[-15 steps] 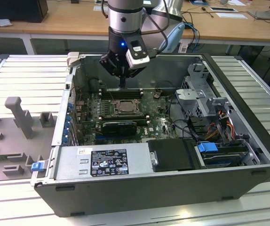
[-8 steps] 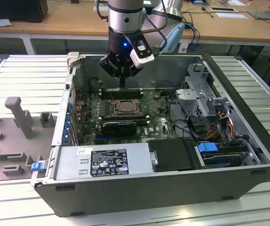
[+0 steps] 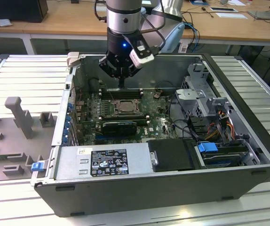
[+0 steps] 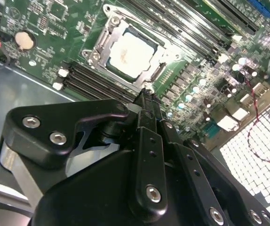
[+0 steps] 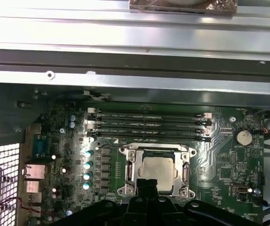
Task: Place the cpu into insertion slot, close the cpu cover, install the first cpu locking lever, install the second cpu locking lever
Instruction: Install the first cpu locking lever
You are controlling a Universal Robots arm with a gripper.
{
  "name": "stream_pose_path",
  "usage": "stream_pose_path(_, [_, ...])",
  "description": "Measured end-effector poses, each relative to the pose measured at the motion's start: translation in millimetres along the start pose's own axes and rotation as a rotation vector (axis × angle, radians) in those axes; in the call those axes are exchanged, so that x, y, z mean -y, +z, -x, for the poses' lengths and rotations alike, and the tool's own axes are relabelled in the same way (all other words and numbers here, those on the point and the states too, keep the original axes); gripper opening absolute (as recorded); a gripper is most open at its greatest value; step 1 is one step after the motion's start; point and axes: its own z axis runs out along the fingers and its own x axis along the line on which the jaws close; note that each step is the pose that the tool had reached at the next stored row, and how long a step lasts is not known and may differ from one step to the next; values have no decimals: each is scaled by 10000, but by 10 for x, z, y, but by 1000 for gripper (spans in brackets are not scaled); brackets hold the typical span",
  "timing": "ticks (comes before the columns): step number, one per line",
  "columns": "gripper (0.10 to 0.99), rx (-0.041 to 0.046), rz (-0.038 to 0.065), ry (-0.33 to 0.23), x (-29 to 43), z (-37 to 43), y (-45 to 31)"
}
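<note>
The cpu [image 5: 159, 170] [image 4: 130, 52] lies flat in the insertion slot [image 3: 124, 107] on the green motherboard, its pale metal face up. The silver cpu cover [image 5: 127, 165] [image 4: 107, 34] lies down around the chip as a frame. My gripper [image 3: 121, 86] hangs just above the slot's far edge, inside the open computer case. In both wrist views its black fingers meet in one narrow tip [image 4: 146, 96] [image 5: 146, 184] close to the slot's rim. It is shut with nothing between the fingers. I cannot tell how the locking levers stand.
Long black memory sticks [image 5: 146, 125] [image 4: 97, 82] run beside the slot. A coin battery [image 5: 242, 137] sits on the board. The case holds a power supply [image 3: 102, 162] at the front and a drive cage [image 3: 205, 94] at the exterior view's right. A grey fixture tray [image 3: 17, 117] lies outside.
</note>
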Motion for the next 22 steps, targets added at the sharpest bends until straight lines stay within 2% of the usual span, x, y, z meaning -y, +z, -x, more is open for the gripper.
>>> stream_pose_path(4, [106,8,15,-30,-4,-105,5])
stream_pose_path(6, [106,19,26,-58,-8,-223,9])
stream_pose_path(8, [106,32,29,-70,-11,-302,12])
stream_pose_path(15, [106,33,31,-81,-15,-433,26])
stream_pose_path(19, [106,37,30,-80,-19,-558,39])
stream_pose_path(22, [106,39,33,-82,-21,-617,61])
